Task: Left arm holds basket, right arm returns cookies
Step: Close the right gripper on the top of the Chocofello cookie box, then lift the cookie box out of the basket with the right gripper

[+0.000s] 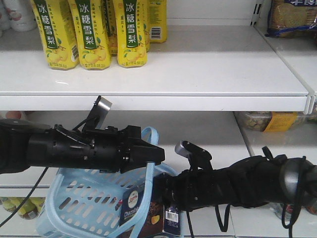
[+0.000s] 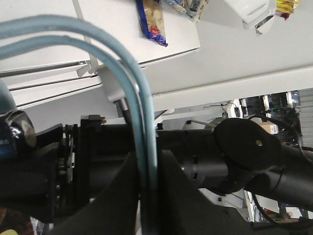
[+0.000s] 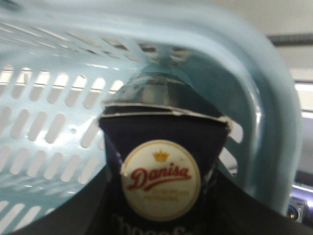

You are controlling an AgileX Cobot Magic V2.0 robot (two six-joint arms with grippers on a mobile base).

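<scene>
White upper shelf (image 1: 208,69): 3 yellow-labelled drink bottles (image 1: 94,34) in the front row at left, more behind them. Adjoining right-hand shelf (image 1: 297,54): 1 blue biscuit packet (image 1: 292,17). Lower shelf (image 1: 198,126): clear yellow-labelled tub (image 1: 262,120), far right.

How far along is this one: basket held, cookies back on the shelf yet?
Done: the left hand is shut on the basket by its handles, holding it up. In hand: the right hand appears closed around the box, which sits in the basket. Left: lifting the box out and setting it on a shelf; none of that shows yet.
</scene>
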